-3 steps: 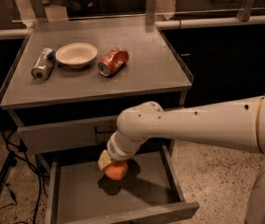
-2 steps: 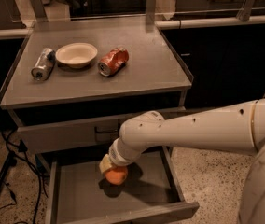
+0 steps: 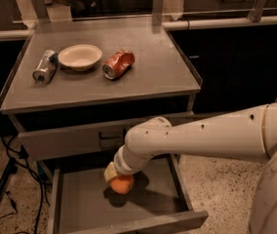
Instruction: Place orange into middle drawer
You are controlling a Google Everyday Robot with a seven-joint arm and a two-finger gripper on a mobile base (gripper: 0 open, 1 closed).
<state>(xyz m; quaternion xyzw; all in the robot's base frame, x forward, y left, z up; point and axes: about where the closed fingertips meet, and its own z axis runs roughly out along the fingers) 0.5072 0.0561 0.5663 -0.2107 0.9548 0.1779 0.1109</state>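
Note:
The orange [image 3: 122, 184] is a small round fruit low inside the open middle drawer [image 3: 85, 206], near its back middle, casting a shadow on the grey floor. My gripper [image 3: 113, 173] reaches down into the drawer at the end of the white arm [image 3: 197, 136] and sits right on top of the orange, touching it. The wrist hides most of the gripper.
On the cabinet top [image 3: 153, 67] lie a crushed silver can [image 3: 45, 67], a white bowl [image 3: 80, 56] and a crushed orange-red soda can [image 3: 118, 64]. The upper drawer front [image 3: 75, 139] is slightly out above the open drawer. Cables [image 3: 2, 179] lie on the floor at left.
The arm has lowered a little and the orange has moved down toward the drawer floor with the gripper still on it.

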